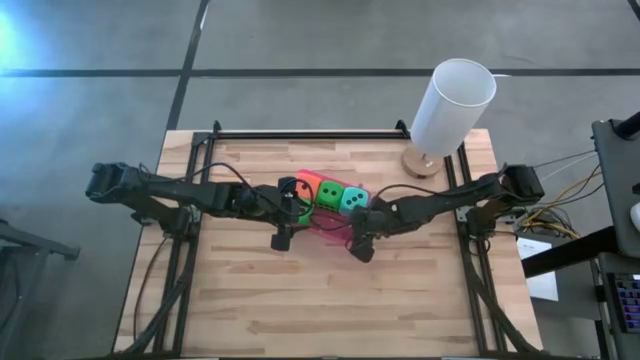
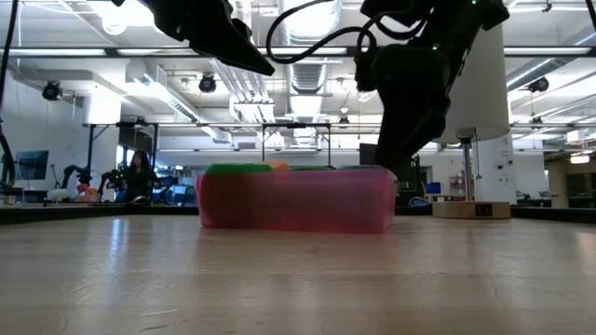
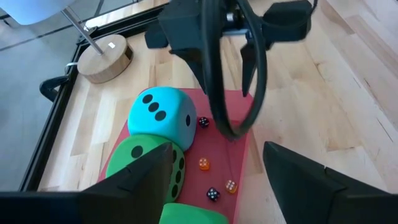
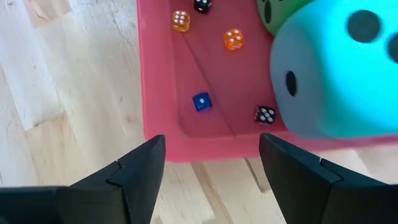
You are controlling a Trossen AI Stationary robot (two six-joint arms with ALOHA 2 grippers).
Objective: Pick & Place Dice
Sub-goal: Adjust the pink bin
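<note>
Four soft dice are seen packed into a pink tray (image 1: 328,228) at the centre of the wooden desk (image 1: 330,300) in the overhead view. The orange die (image 1: 308,182), a green die (image 1: 328,194) and the teal die (image 1: 353,200) are lined up from left to right. A second green die (image 1: 302,213) is largely covered by the tip of the left arm (image 1: 200,192).

The left jaws are held above the tray's left end, spread apart, with nothing gripped between them. The right arm (image 1: 440,203) is brought in from the right of the frame. The right jaws are likewise spread and empty over the tray's near rim (image 4: 205,148).

Much smaller dice are scattered on the tray floor. A blue one (image 4: 201,101), an orange one (image 4: 233,40) and a black one (image 4: 265,114) can be picked out in the right wrist view. Some of their pips are clear enough to be counted.

In the low view only green and orange slivers are shown above the tray wall (image 2: 293,200). The teal die is screened there by a dark arm, and both arms are cut off at the top of the frame.

A tall white cylinder (image 1: 453,105) on a round wooden base (image 1: 422,163) is seen at the upper right of the desk. A person (image 2: 140,175) can be faintly made out far back at the left of the room.
</note>
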